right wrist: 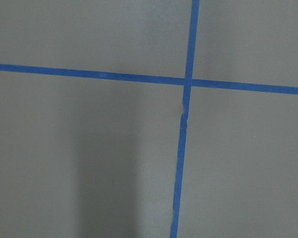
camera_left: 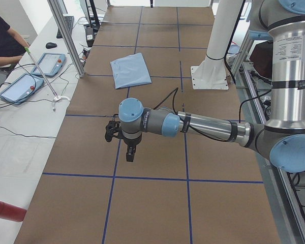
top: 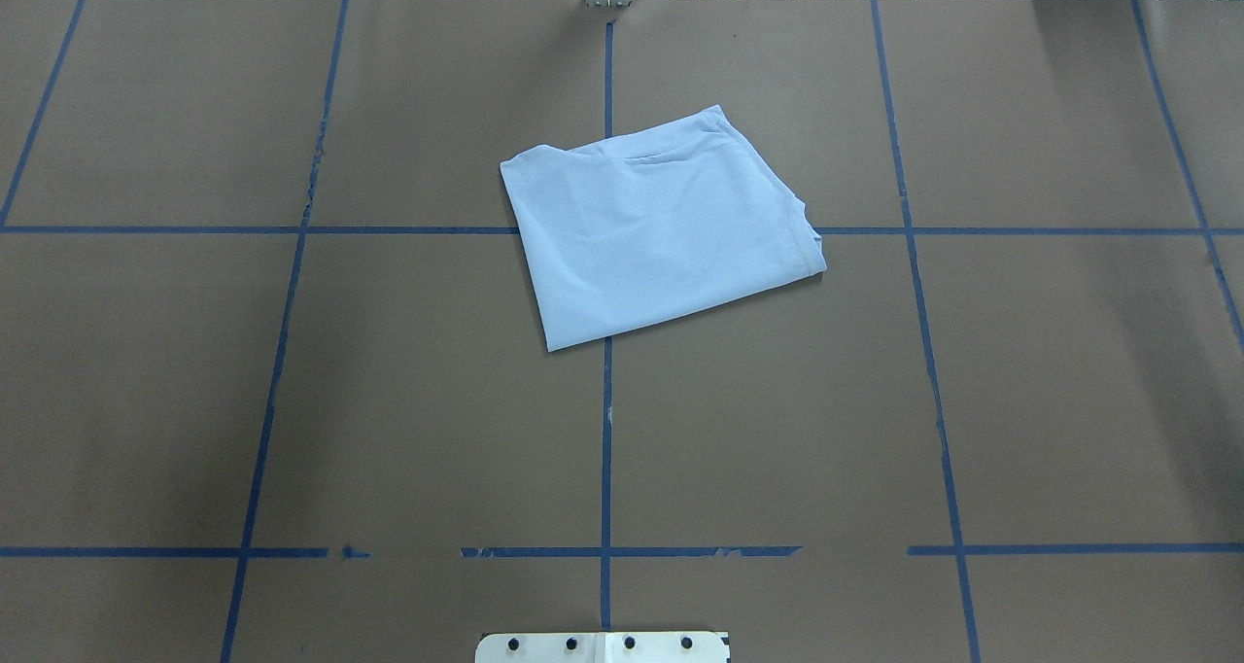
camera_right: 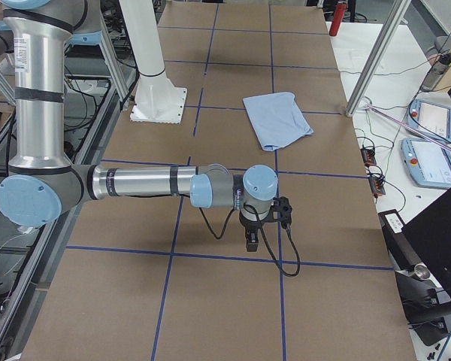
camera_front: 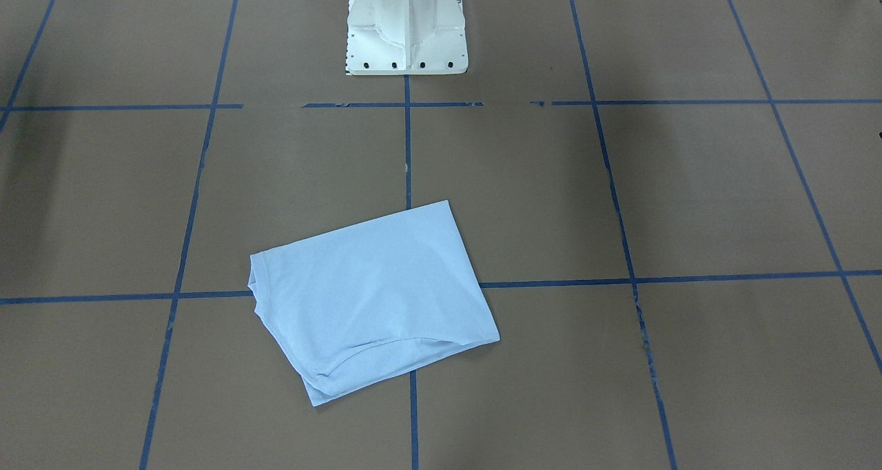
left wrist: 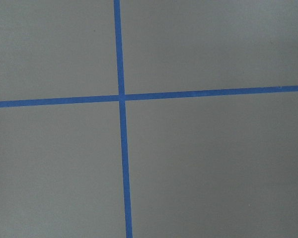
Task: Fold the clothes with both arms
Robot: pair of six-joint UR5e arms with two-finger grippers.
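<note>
The pale light-blue T-shirt [camera_front: 372, 298] lies folded into a slanted rectangle on the brown table; it also shows in the overhead view [top: 661, 235] and both side views [camera_left: 131, 70] [camera_right: 276, 119]. Its print and label are hidden. My left gripper [camera_left: 130, 152] hangs above the table far from the shirt, seen only in the left side view. My right gripper [camera_right: 251, 241] hangs likewise, seen only in the right side view. I cannot tell whether either is open or shut. Both wrist views show only brown table and blue tape lines.
The white pedestal base [camera_front: 406, 29] stands at the robot's side of the table [top: 292, 401]. A metal post [camera_left: 66, 35] and control tablets [camera_left: 48, 63] stand by the far edge, near an operator [camera_left: 2, 40]. A red cylinder [camera_left: 5, 211] lies off the table's end.
</note>
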